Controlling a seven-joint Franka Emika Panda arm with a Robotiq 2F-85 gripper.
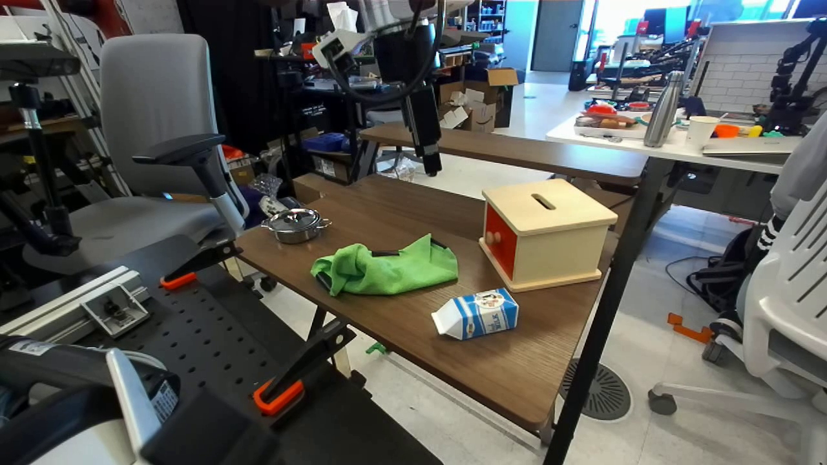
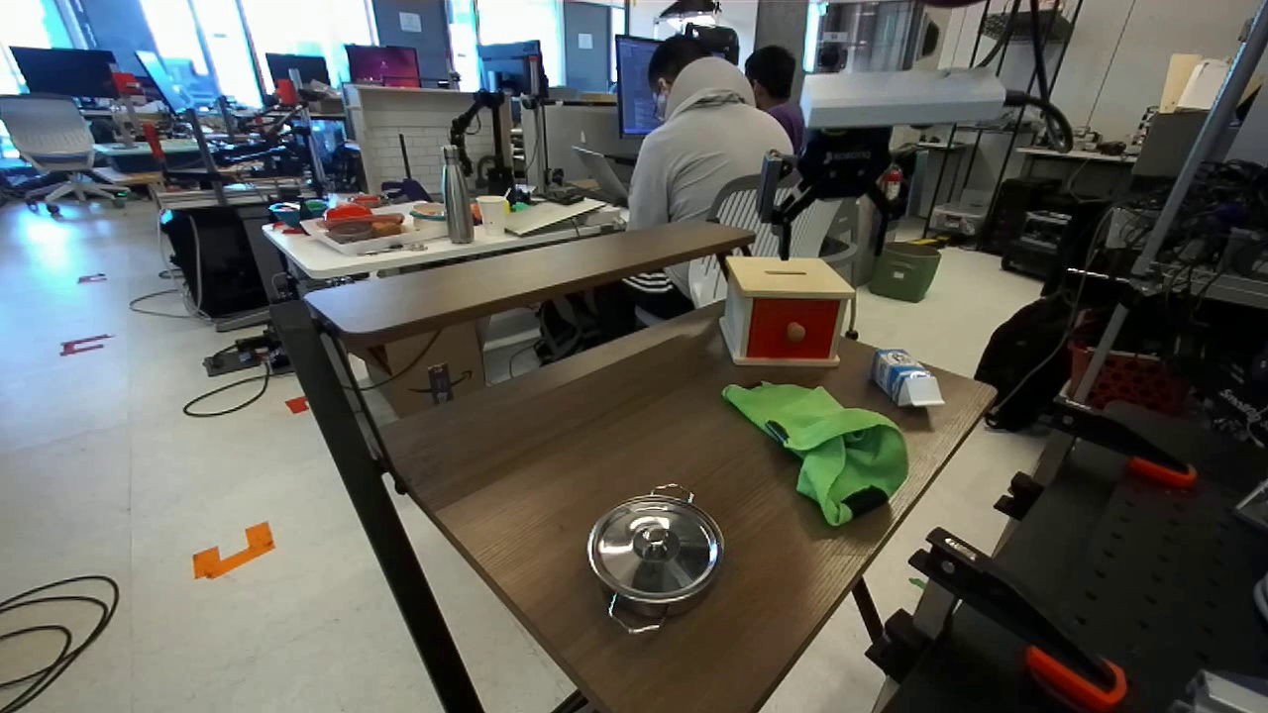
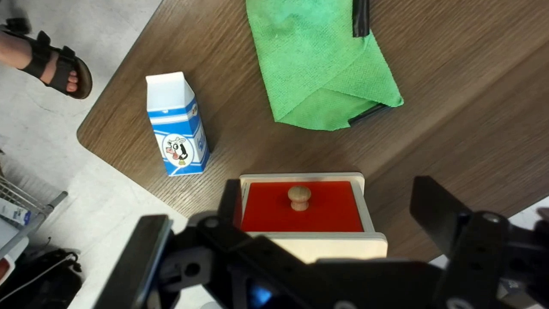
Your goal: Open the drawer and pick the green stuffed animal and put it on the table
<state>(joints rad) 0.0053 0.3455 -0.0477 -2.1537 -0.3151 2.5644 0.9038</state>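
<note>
While your gripper (image 2: 832, 243) hangs in mid-air, apart from the box (image 1: 562, 252), its fingers (image 3: 437, 212) stand wide; you see that best in the wrist view, where the knob (image 3: 299, 193) lines up b/w them. Your drawer (image 2: 768, 322) is in the box, at one end of the table (image 2: 575, 436), its red face set w/in the wood & turned toward the cloth (image 3: 313, 64). It looks closed; the inside is hidden, so you can't tell what it holds. The cloth, bright green, lies bunched on the table b/w box & pot (image 1: 297, 236), w/ black strips (image 3: 360, 19) showing at it; what's under it you can't tell. Your carton (image 3: 178, 128), blue/wht w/ a cow's face (image 3: 176, 150), lies on its side nr the table's edge, close to the box but not touching, gable end pointing away from it. The pot, w/ its lid (image 2: 684, 555) on, is nr the opp. end, well apart from the box. In both exterior views you've got a raised shelf (image 1: 517, 155) along one long side, & a blk bench (image 1: 219, 336) w/ orange-handled clamps (image 1: 310, 357) alongside. In the wrist view a sandaled foot (image 3: 55, 64) is on the floor (image 3: 111, 180), & in an exterior view someone in a grey hoodie (image 2: 708, 158) sits beyond the box.
</note>
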